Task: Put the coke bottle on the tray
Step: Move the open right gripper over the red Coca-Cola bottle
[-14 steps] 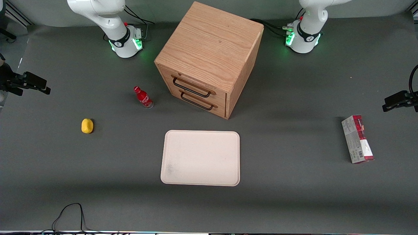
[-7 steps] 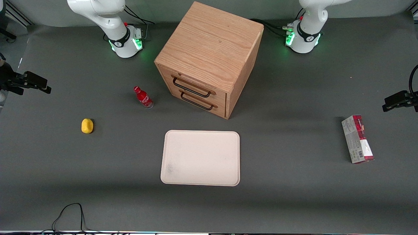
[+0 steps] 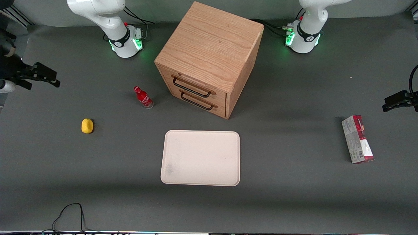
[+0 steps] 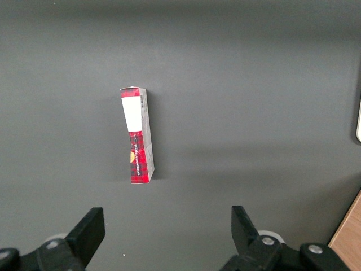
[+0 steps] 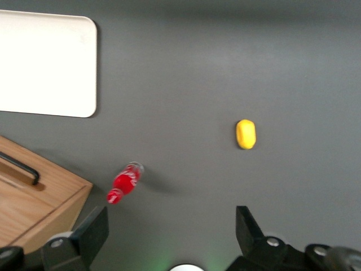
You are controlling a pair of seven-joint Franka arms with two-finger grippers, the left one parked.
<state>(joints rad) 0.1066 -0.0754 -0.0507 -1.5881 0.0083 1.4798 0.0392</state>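
Gripper: the right arm's gripper (image 3: 49,78) hung high over the working arm's end of the table, near the table's edge, its two fingers spread wide with nothing between them, as the right wrist view showed plainly.

Change: over the last second the gripper had slid inward from the table's edge and a little farther from the front camera; nothing else on the table had moved.

Meaning: I took this for the start of the reach. The approach was only beginning and the bottle had not been touched.

Coke bottle: the coke bottle (image 3: 143,97) stood upright on the dark table, just in front of the wooden drawer cabinet (image 3: 209,58), its red cap uppermost.

Bottle to gripper: well apart. The bottle lay toward the middle of the table from the gripper and much lower; in the right wrist view the coke bottle (image 5: 125,182) sat off to one side of the open fingers, not yet between them.

Tray: the tray (image 3: 200,158) lay flat and bare, nearer the front camera than the cabinet and the bottle.

Bystander: a small yellow object (image 3: 87,126) rested between gripper and bottle, nearer the camera, off the likely path.
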